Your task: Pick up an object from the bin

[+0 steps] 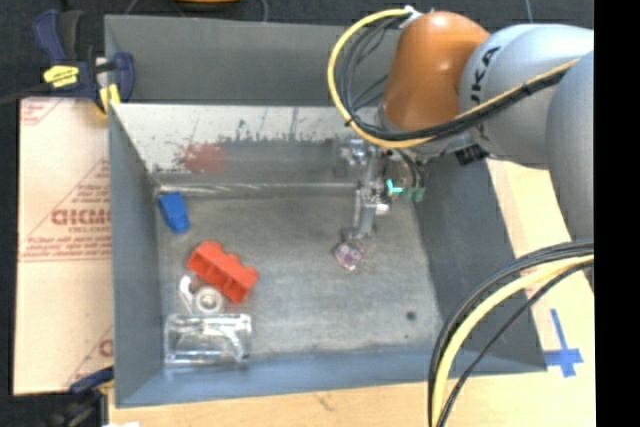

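Camera view has my gripper (353, 243) low over the bin (300, 320) floor, right of the middle and nearer the right wall, with its tip at a small pink thing (349, 259). The two look to be touching, but I cannot tell whether the claw is open or closed, nor whether it has the pink thing in its grasp. I judge the pick about half done: the reach is made, and the grip and lift are not yet shown, since the pink thing seems to sit on or just above the floor. It looks pale, glossy and slightly see-through, a small rounded lump, probably light plastic. The floor is dull grey metal, speckled and scuffed, and the far wall is marked with reddish smears. Everything else lies well apart, toward the left wall. A blue block (174, 212), smooth and boxy, sits nearer the far-left corner. A red block (222, 271) with a studded top lies below it, a white ring (203, 297) is just beside that, and a clear piece (207, 336) of shiny moulded plastic lies in the near-left corner.
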Action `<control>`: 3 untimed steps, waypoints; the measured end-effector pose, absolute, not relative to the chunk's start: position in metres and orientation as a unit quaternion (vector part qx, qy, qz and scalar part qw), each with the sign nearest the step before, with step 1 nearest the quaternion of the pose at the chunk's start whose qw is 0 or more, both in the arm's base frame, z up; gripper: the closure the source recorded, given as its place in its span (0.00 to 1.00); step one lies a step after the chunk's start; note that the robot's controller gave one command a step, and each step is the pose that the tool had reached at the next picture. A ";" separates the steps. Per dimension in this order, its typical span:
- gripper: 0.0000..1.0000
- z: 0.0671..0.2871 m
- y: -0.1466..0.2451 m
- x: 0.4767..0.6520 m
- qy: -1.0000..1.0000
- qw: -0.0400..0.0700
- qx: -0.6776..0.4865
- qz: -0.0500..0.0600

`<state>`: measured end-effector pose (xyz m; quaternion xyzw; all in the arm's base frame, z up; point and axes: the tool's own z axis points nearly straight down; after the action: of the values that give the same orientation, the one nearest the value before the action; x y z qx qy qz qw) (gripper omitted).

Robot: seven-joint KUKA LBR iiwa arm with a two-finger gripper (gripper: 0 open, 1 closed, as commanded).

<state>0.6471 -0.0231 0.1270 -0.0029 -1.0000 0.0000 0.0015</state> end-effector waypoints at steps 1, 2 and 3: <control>0.00 0.073 -0.084 0.603 -0.988 0.000 0.157 0.002; 0.00 0.071 -0.056 0.596 -0.986 -0.002 0.167 0.000; 0.00 0.070 -0.042 0.572 -0.959 -0.001 0.282 0.000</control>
<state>0.5715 -0.0417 0.0704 0.2823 -0.9593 0.0003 -0.0009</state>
